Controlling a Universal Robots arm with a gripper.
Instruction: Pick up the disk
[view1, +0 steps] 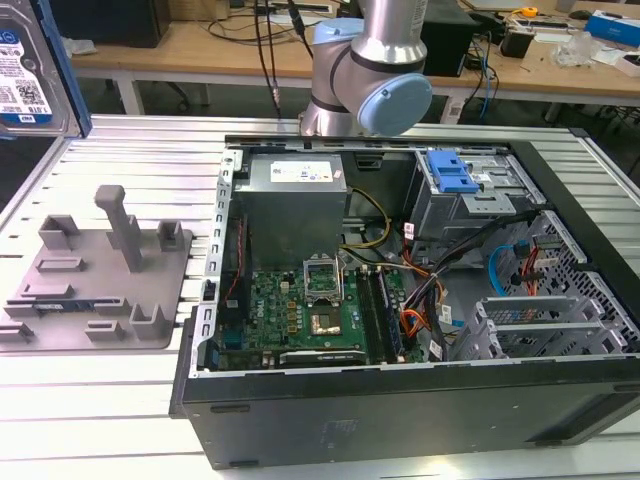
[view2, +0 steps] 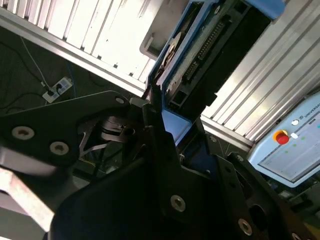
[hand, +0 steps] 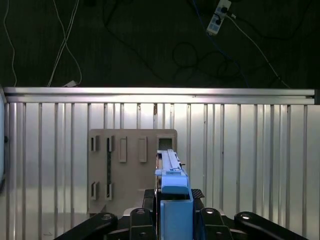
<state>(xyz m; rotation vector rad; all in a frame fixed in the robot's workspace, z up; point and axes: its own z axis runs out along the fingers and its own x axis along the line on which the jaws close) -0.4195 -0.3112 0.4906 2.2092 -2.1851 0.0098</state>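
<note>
The arm's silver tube and pale blue joint cap (view1: 385, 95) stand at the top centre of the exterior view. In the second wrist view the black hand (view2: 167, 127) fills the lower half of the frame, its fingers (view2: 152, 125) closed on the disk (view2: 200, 47), apparently by its blue-railed end. In the first wrist view the hand (hand: 175, 212) sits at the bottom centre, with the disk (hand: 172, 172) edge-on above it.

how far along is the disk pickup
Looks done: the disk hangs in the air at the exterior view's upper left, well above the grey fixture on the slatted table. In the second wrist view the tool is clamped on its blue-railed edge. Nothing of the pickup seems left.
</note>
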